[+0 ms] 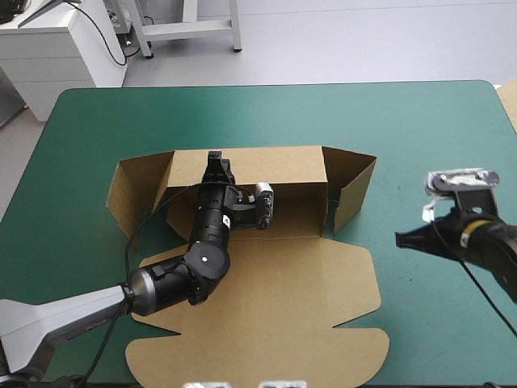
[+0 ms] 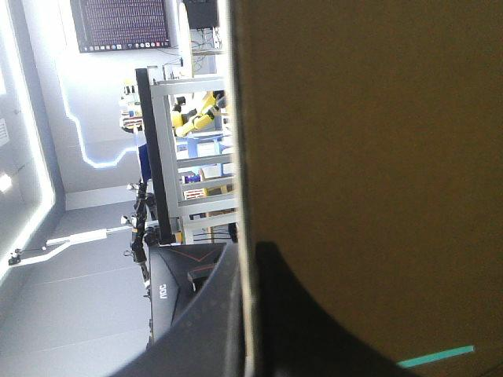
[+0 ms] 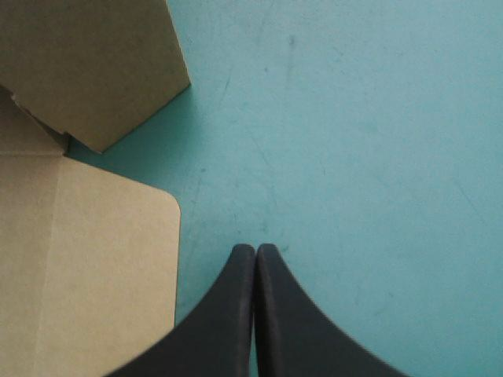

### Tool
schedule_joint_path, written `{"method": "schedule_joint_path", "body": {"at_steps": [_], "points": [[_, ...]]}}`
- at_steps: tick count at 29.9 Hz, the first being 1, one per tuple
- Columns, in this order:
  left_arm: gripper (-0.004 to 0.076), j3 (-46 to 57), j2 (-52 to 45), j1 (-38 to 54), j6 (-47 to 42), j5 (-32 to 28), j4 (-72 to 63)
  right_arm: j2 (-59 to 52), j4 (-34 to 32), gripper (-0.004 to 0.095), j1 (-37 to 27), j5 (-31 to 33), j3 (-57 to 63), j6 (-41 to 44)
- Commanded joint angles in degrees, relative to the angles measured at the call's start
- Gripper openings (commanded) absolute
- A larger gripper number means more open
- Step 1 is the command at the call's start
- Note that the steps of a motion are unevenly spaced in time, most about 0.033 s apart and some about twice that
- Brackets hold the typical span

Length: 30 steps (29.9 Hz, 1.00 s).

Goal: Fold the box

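Note:
The brown box (image 1: 283,283) lies in the middle of the table, its broad flat panel toward the near edge. Its long far wall (image 1: 279,170) stands upright, with a side flap angled out at each end (image 1: 137,190) (image 1: 353,182). My left gripper (image 1: 216,167) is at that wall's top edge, shut on it. In the left wrist view the board's edge runs between the black fingers (image 2: 247,253). My right gripper (image 1: 401,239) is shut and holds nothing. It hovers over bare cover just right of the box; its tips (image 3: 255,250) are beside the flat panel's rounded corner (image 3: 161,204).
Teal-green cover (image 1: 420,121) lies bare beyond and to the right of the box. A pale sheet edge (image 1: 509,101) shows at the table's far right edge. The left arm lies across the box's flat panel.

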Motion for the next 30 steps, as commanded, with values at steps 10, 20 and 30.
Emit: {"method": "schedule_joint_path", "body": {"at_steps": [10, 20, 30], "points": [[-0.0008, -1.07, -1.66, -0.34, -0.58, 1.96, 5.06, 28.59, 1.45, -0.0021, -0.32, 1.43, -36.53, -9.49], [-0.0008, -1.07, -1.66, -0.34, -0.58, 1.96, 3.98, 42.86, 14.53, -0.0021, -5.59, 4.38, -50.31, -15.84], [-0.0008, -1.07, -1.66, -0.34, -0.58, 1.96, 3.98, 45.24, 27.87, -0.0021, -11.22, 7.87, -47.36, -21.40]]}}
